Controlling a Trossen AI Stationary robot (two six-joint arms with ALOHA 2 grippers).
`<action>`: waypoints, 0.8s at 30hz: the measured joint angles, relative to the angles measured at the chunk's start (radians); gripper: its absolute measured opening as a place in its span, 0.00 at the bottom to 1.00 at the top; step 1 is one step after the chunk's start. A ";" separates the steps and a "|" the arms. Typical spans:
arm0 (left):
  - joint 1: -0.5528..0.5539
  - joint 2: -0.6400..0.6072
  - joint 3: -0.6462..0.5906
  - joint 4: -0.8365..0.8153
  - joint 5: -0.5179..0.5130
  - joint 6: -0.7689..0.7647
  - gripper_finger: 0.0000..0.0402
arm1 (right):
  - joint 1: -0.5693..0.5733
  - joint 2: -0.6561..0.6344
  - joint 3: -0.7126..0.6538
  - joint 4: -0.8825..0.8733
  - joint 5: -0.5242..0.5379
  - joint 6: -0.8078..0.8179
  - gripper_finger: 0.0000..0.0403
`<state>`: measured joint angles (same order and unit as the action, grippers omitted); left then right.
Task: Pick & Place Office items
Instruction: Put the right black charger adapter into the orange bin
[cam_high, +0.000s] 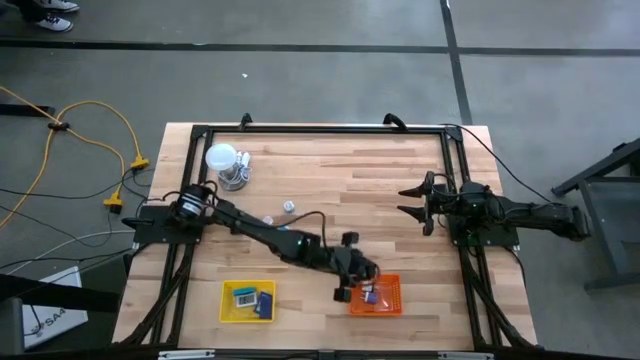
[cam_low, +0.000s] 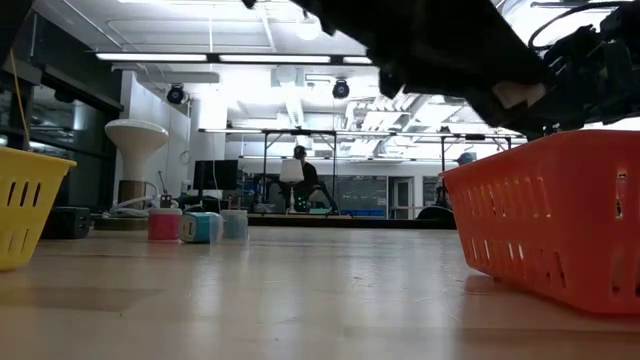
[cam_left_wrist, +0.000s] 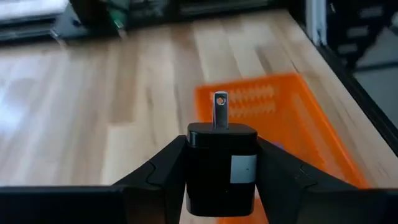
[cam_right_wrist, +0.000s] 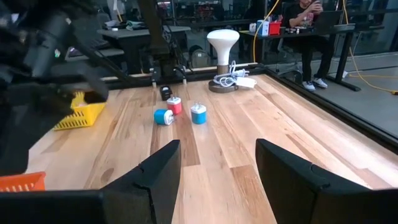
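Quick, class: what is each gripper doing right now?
Left gripper: shut on a black plug adapter, near the orange tray.
Right gripper: open, empty, waiting at the table's right side.

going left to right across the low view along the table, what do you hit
yellow mesh tray → pink small block → teal small roll lying on its side → pale blue small block → orange mesh tray
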<state>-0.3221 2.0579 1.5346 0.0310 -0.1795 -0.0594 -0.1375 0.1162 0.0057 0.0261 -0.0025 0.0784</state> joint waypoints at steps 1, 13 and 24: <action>-0.009 0.000 0.000 -0.016 -0.001 0.000 0.38 | 0.000 0.003 0.000 0.001 0.000 0.000 0.48; -0.063 0.027 0.004 -0.018 -0.005 -0.028 0.38 | 0.000 0.008 0.000 0.002 0.000 0.000 0.48; -0.053 0.058 0.004 -0.003 0.034 -0.035 0.37 | 0.000 0.008 0.000 0.002 0.000 0.000 0.48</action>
<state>-0.3748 2.1163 1.5387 0.0281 -0.1455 -0.0949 -0.1376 0.1238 0.0059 0.0280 -0.0029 0.0784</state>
